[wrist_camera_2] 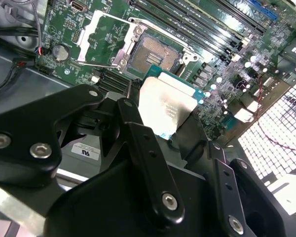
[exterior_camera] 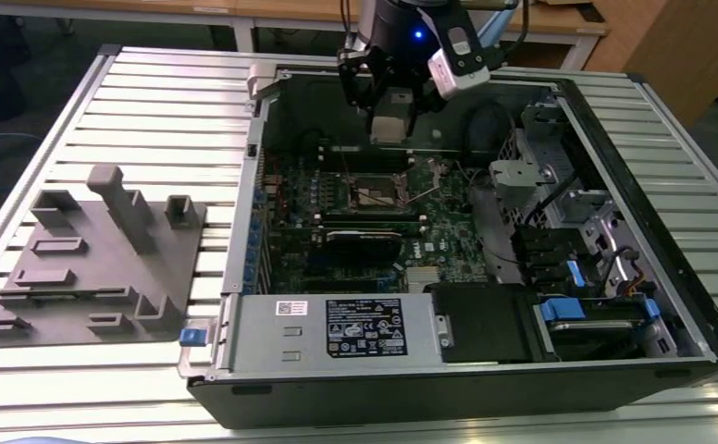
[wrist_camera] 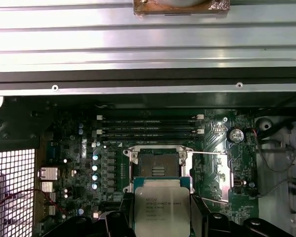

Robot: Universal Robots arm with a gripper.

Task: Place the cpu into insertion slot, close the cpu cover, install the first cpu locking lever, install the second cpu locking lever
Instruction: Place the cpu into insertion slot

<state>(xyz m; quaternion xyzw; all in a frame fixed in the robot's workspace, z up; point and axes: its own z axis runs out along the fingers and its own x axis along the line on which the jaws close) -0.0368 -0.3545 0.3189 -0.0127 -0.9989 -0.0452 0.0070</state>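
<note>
One flat, silver-topped, green-edged cpu (wrist_camera: 162,210) sits clamped in the gripper (exterior_camera: 390,125) above the insertion slot (wrist_camera: 158,165).

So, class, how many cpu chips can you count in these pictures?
1. The cpu is gripped in the pincer, held above the board near the open insertion slot. Others may be hidden inside the case.
</note>
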